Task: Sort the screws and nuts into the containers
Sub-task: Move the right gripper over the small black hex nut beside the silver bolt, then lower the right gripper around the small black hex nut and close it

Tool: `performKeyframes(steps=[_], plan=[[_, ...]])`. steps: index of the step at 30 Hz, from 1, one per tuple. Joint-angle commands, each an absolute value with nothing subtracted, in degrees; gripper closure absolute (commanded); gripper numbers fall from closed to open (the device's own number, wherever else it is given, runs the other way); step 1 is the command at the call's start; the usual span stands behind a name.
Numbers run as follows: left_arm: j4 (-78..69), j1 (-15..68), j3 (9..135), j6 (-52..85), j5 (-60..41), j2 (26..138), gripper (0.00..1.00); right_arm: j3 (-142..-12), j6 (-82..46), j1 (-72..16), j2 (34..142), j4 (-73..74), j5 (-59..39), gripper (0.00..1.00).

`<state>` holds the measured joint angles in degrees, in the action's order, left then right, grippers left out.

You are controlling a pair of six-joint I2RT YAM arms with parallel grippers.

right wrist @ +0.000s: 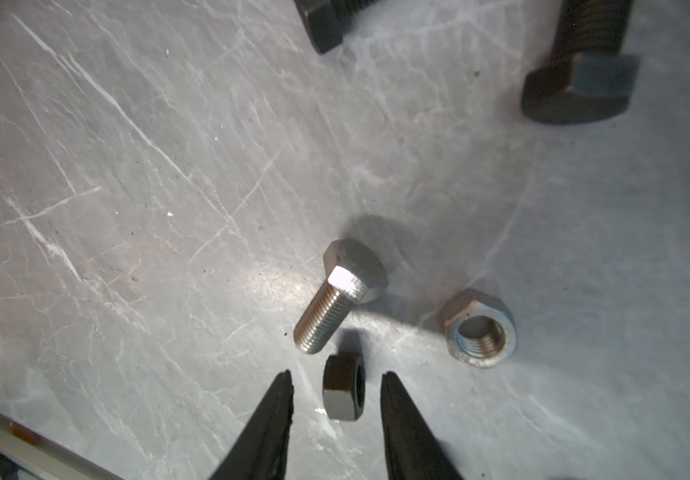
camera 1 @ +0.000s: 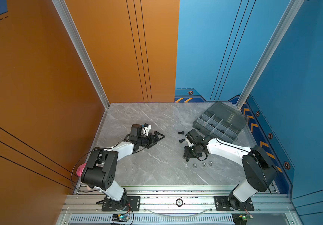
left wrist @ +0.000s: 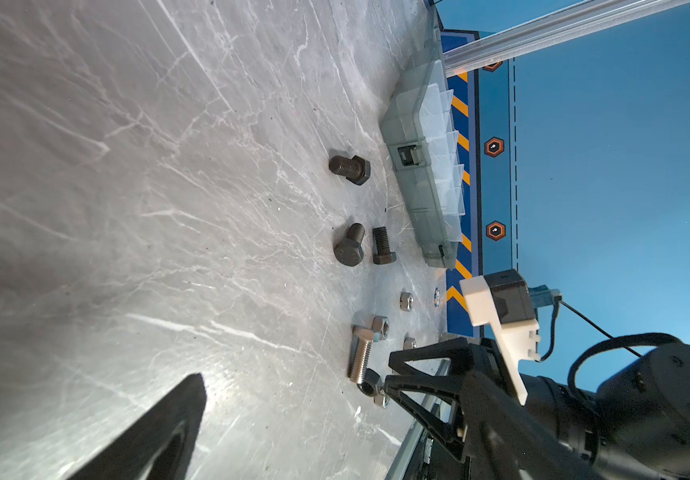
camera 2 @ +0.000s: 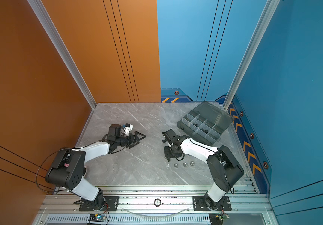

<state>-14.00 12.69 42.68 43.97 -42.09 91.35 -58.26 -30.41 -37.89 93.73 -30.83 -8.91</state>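
Straddling black nut (right wrist: 343, 386) with right gripper (right wrist: 335, 375), tips apart, nothing clamped yet. Might roll nut away on closing, standing on edge as is, or knock bolt (right wrist: 337, 295) just beside.

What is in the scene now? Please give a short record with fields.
right gripper: open, fingers either side of the black hex nut, gaps visible
black hex nut: on edge on the table, near the silver hex bolt's threaded tip
silver hex nuts: three in a row on the table, more nearby
black bolts: three, loose on the table
organiser box: lid open
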Motion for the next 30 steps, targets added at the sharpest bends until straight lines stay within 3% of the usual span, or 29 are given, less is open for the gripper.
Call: performKeyframes(steps=[1, 30], plan=[[-13.01, 12.14, 43.07, 42.71, -42.81, 90.84, 0.02, -59.51, -28.92, -38.32, 95.15, -31.64, -7.16, 0.64], [-12.73, 12.12, 43.15, 42.46, -42.75, 91.24, 0.02, -59.86, -27.27, -39.46, 98.64, -33.59, -8.00, 0.78]])
